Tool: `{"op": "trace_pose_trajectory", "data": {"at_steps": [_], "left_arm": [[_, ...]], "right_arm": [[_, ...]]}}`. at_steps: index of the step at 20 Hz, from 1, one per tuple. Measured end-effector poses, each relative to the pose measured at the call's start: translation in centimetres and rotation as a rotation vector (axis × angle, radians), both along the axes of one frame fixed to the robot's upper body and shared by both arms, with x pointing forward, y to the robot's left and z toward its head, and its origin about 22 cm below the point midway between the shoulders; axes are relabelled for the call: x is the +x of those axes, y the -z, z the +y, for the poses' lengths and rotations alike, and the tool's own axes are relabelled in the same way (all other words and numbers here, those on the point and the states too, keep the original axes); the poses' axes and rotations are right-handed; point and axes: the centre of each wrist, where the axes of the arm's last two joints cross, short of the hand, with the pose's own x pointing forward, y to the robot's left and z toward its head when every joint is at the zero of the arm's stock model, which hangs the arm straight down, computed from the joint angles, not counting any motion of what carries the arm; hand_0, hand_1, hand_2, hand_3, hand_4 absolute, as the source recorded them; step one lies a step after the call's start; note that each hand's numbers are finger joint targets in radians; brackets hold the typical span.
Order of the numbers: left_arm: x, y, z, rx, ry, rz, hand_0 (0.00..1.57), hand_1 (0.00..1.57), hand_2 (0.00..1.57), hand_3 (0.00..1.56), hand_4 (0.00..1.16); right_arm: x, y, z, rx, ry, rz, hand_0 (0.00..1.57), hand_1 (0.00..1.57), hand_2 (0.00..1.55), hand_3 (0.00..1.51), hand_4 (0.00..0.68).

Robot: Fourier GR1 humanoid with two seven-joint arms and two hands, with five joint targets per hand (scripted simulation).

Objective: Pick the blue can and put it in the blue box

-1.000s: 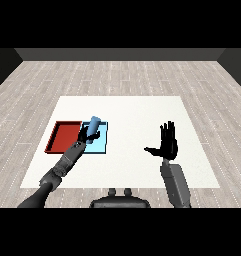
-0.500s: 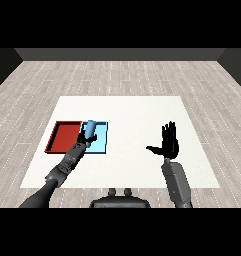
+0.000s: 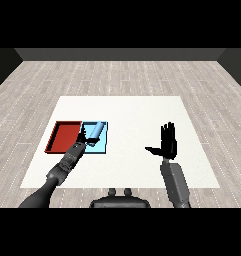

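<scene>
Blue can [image 3: 95,131] sits by our left hand [image 3: 85,137], fingers open beside it, tilted, right in the light blue tray [image 3: 103,145]. Just drawing the hand away left, we reckon. Right hand [image 3: 167,142] idles with fingers spread, well apart.

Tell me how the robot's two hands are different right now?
The left hand is open beside the blue can, over the blue tray; the right hand holds nothing and is up over bare table. The left hand's fingers are straight, and so are the right hand's, with the thumb stuck out sideways. Both hands are black on grey forearms.
</scene>
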Motion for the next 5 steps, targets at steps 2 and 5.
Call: {"op": "trace_pose_trajectory", "data": {"at_steps": [2,5], "left_arm": [[0.09,-0.11,-0.16,-0.009,-0.019,-0.043,0.00,0.00,0.00,0.00,0.00],[0.70,-0.99,-0.22,-0.055,0.012,-0.184,0.00,0.00,0.00,0.00,0.00]], "right_arm": [[0.02,0.24,0.22,-0.001,0.005,0.000,0.00,0.00,0.00,0.00,0.000],[0.09,0.34,0.59,-0.015,-0.014,0.002,0.00,0.00,0.00,0.00,0.000]]}}
